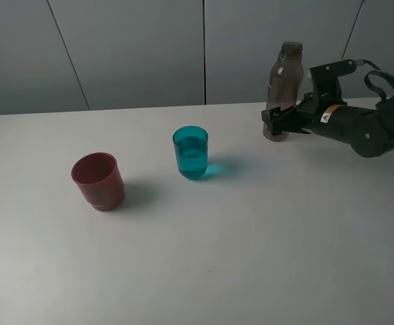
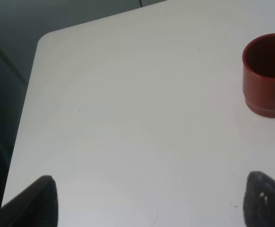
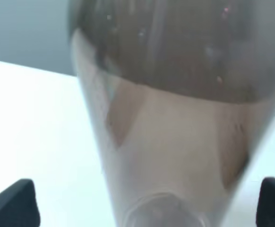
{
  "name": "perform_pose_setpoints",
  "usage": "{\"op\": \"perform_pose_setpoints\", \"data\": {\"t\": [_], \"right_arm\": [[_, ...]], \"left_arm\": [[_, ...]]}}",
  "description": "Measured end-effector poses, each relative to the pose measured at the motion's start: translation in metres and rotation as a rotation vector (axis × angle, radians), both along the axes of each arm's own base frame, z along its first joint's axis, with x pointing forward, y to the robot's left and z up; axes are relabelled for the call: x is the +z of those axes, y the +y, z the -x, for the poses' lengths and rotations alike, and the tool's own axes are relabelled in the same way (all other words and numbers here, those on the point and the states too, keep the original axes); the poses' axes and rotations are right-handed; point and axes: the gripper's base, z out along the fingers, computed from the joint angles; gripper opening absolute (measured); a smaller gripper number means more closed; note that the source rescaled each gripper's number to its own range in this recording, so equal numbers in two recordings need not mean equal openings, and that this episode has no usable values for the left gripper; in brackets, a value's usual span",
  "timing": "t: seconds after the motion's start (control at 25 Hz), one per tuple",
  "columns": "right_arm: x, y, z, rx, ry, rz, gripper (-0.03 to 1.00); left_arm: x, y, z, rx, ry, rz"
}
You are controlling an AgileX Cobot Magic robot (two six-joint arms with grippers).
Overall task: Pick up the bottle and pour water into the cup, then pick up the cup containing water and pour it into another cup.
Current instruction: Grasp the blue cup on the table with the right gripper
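The smoky grey-brown bottle (image 1: pixel 285 81) stands upright, uncapped, at the table's far right. My right gripper (image 1: pixel 276 122) is at its lower part, open, with one finger on each side. The right wrist view shows the bottle (image 3: pixel 175 142) filling the frame and a gap between it and each fingertip of the gripper (image 3: pixel 142 203). The teal cup (image 1: pixel 191 153) holds water and stands mid-table. Further left sits the dark red cup (image 1: pixel 99 181), which looks empty in the left wrist view (image 2: pixel 267 75). My left gripper (image 2: pixel 154 201) is open over bare table, well short of the red cup.
The white table (image 1: pixel 251 257) has a rounded far-left corner (image 2: pixel 45 40) with a dark drop beyond it. Grey wall panels stand behind the table. The right arm's cables (image 1: pixel 386 78) hang at the far right.
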Motion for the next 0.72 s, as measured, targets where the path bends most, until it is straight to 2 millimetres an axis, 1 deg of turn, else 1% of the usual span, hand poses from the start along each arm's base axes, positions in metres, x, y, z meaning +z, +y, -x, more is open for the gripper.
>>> {"op": "perform_pose_setpoints", "data": {"t": [0.04, 0.16, 0.28, 0.4, 0.48, 0.56, 0.72], "right_arm": [[0.001, -0.001, 0.006, 0.002, 0.009, 0.009, 1.0], [0.014, -0.004, 0.023, 0.005, 0.003, 0.015, 1.0], [0.035, -0.004, 0.043, 0.044, -0.03, 0.015, 1.0], [0.054, -0.005, 0.063, 0.052, -0.039, -0.022, 1.0], [0.062, -0.005, 0.075, 0.061, -0.043, -0.034, 1.0], [0.069, -0.004, 0.085, 0.092, -0.057, -0.034, 1.0], [0.067, 0.008, 0.098, 0.185, -0.037, -0.021, 1.0]], "left_arm": [[0.0, 0.0, 0.0, 0.0, 0.0, 0.0], [0.0, 0.0, 0.0, 0.0, 0.0, 0.0], [0.0, 0.0, 0.0, 0.0, 0.0, 0.0], [0.0, 0.0, 0.0, 0.0, 0.0, 0.0], [0.0, 0.0, 0.0, 0.0, 0.0, 0.0], [0.0, 0.0, 0.0, 0.0, 0.0, 0.0], [0.0, 0.0, 0.0, 0.0, 0.0, 0.0]]}}
